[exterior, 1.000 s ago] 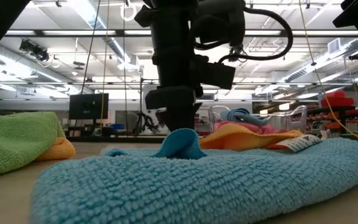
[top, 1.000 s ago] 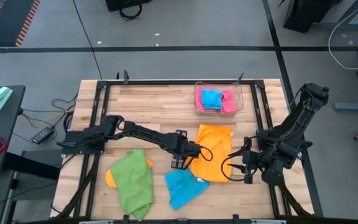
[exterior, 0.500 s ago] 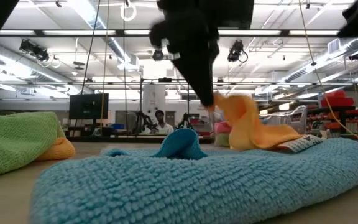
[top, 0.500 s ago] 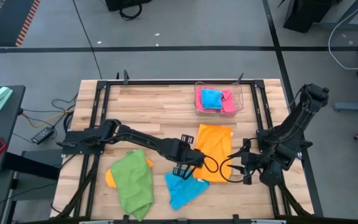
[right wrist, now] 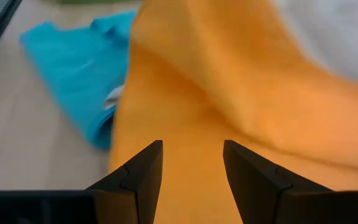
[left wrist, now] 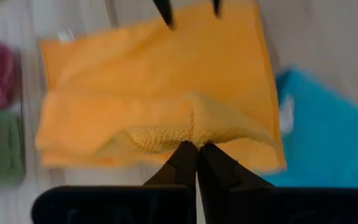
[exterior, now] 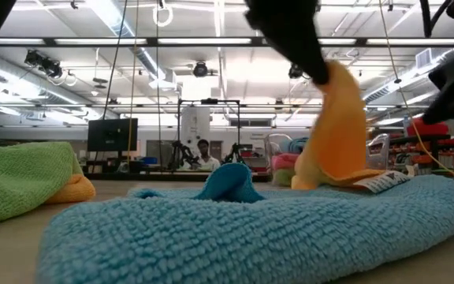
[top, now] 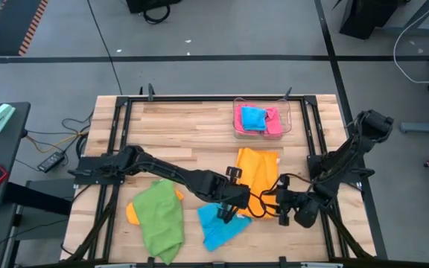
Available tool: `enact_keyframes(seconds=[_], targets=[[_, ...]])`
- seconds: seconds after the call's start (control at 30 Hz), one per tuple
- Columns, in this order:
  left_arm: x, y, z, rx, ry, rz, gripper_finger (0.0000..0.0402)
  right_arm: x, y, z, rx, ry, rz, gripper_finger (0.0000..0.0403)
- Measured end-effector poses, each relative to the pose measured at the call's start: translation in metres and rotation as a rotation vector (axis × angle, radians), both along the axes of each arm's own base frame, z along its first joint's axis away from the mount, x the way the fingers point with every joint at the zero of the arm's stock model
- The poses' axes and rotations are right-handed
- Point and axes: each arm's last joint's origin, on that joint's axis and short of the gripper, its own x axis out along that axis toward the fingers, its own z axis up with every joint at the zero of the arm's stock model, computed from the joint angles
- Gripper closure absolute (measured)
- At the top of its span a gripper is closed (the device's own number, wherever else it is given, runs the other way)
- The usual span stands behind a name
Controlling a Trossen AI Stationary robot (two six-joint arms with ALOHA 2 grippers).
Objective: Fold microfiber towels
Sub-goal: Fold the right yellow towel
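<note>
High view: left gripper (top: 238,202) has slid toward the table's (top: 177,126) near edge, clenched on the orange towel's (top: 258,173) corner.
Low view: that corner now hangs lifted higher.
Right gripper (top: 280,208): empty, fingers spread, closing on the opposite edge.
Meaning: the fold is starting.
Blue towel (top: 220,223): waiting just beside.

Grey concrete floor (top: 222,33) around slatted wooden table (top: 185,130); bright ceiling strip lights (exterior: 132,41); dark monitor (exterior: 112,134).
</note>
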Motion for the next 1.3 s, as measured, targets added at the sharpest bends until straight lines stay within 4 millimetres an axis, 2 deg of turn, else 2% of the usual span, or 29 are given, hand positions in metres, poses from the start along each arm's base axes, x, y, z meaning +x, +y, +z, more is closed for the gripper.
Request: enact_keyframes(seconds=[0.23, 0.5, 0.67, 0.83, 0.97, 1.17, 1.3], targets=[[0.016, 0.006, -0.019, -0.025, -0.195, 0.046, 0.0364, -0.008, 0.004, 0.015, 0.096, 0.112, 0.062, 0.0224], [0.025, 0.006, -0.032, -0.072, -0.406, 0.081, 0.0388, -0.023, 0.008, 0.049, 0.076, 0.107, 0.119, 0.0224], [0.026, 0.007, -0.044, -0.127, -0.499, 0.109, 0.0376, -0.032, 0.004, 0.063, 0.063, 0.122, 0.125, 0.0224], [0.023, 0.010, -0.057, -0.207, -0.557, 0.171, 0.0366, -0.035, -0.001, 0.073, 0.085, 0.101, 0.125, 0.0224], [0.029, 0.009, -0.066, -0.243, -0.603, 0.196, 0.0375, -0.037, -0.005, 0.078, 0.089, 0.078, 0.126, 0.0224], [0.052, 0.001, -0.086, -0.250, -0.612, 0.191, 0.0383, -0.041, -0.011, 0.088, 0.105, 0.038, 0.142, 0.0224], [0.064, -0.003, -0.089, -0.248, -0.608, 0.190, 0.0375, -0.044, -0.016, 0.095, 0.119, 0.014, 0.156, 0.0224]])
